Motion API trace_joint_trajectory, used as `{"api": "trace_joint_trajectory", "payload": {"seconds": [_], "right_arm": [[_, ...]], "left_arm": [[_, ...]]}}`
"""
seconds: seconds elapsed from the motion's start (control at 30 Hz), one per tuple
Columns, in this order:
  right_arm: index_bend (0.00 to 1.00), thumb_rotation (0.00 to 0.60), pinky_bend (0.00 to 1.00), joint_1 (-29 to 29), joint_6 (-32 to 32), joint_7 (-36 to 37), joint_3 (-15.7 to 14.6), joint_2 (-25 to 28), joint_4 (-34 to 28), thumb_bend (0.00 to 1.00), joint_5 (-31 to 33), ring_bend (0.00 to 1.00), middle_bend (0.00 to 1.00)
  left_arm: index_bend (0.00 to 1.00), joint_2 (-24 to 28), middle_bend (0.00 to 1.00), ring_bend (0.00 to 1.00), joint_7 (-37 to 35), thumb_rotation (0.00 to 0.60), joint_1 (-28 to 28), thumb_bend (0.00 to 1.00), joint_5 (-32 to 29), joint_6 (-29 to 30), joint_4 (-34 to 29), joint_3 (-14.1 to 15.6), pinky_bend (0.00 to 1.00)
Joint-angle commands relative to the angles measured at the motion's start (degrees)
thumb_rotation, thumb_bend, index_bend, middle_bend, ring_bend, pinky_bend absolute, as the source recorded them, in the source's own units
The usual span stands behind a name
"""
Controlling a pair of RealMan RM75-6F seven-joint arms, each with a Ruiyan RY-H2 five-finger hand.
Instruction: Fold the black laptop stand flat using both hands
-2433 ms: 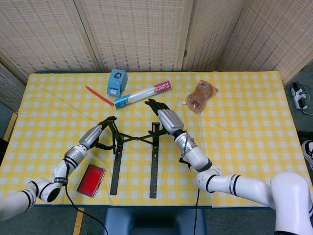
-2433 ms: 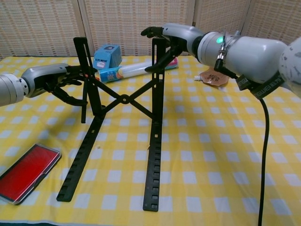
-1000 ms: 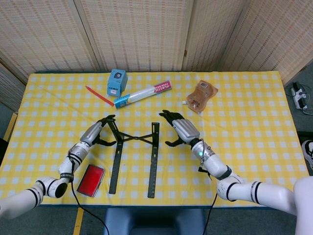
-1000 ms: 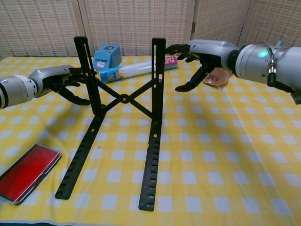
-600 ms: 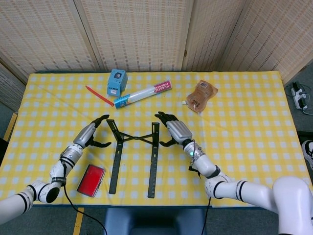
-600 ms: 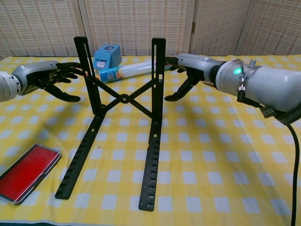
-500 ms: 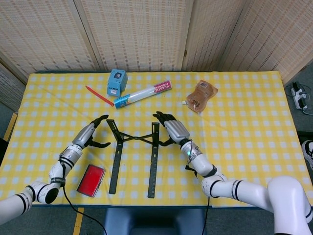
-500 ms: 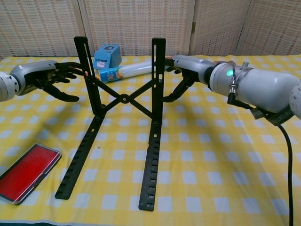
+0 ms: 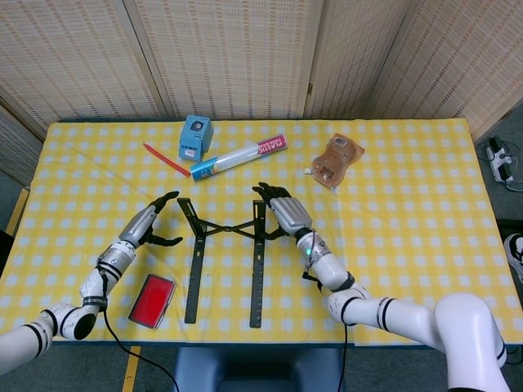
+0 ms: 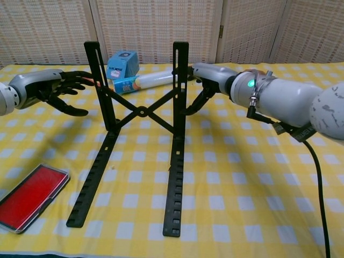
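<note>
The black laptop stand (image 10: 141,115) stands unfolded at the middle of the checked surface (image 9: 409,212), the right hand (image 10: 207,80) closing loosely on its right upright as if to fold it, the left hand (image 10: 51,88) spread empty just beside the left upright.

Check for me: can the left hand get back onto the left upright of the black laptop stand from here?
Probably yes. The left hand is open beside the black laptop stand, apart from its left upright, with nothing between them.
</note>
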Motion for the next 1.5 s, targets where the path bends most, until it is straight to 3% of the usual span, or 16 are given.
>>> {"api": "trace_joint_trajectory", "payload": {"seconds": [0.03,0.37,0.5,0.93,1.17,1.5], "right_arm": [[0.00,0.600,0.00,0.26,-0.07,-0.61,0.02,-0.45,0.89,0.28,0.09,0.04,0.04],[0.00,0.600,0.00,1.04,-0.67,-1.79,0.56,-1.93,4.01,0.28,0.71,0.04,0.04],[0.00,0.600,0.00,0.46,-0.96,-0.85,0.63,-0.98,2.04,0.28,-0.05,0.04,0.04],[0.00,0.600,0.00,-7.24,-1.00,9.13,-2.34,14.39,-18.66,0.28,-12.23,0.06,0.05],[0.00,0.600,0.00,-9.54,-2.51,14.33,-6.22,20.82,-24.65,0.28,-21.50,0.07,0.05],[0.00,0.600,0.00,-12.93,-0.05,19.27,-11.40,30.07,-30.89,0.28,-31.33,0.07,0.05]], "left_arm": [[0.00,-0.09,0.10,0.00,-0.15,0.600,0.01,0.25,0.12,-0.07,0.20,0.06,0.00],[0.00,-0.38,0.10,0.00,-1.16,0.600,0.17,0.25,0.53,-0.16,1.36,0.17,0.00],[0.00,-0.13,0.10,0.00,-1.56,0.600,0.34,0.25,0.73,-0.02,1.39,0.18,0.00],[0.00,5.07,0.10,0.00,-1.81,0.600,3.45,0.25,2.43,3.88,-2.17,1.24,0.00],[0.00,7.90,0.10,0.00,-1.26,0.600,4.56,0.25,2.48,4.46,-3.92,1.73,0.00],[0.00,11.79,0.10,0.00,2.35,0.600,5.14,0.25,3.37,5.77,-5.62,2.19,0.00]]}}
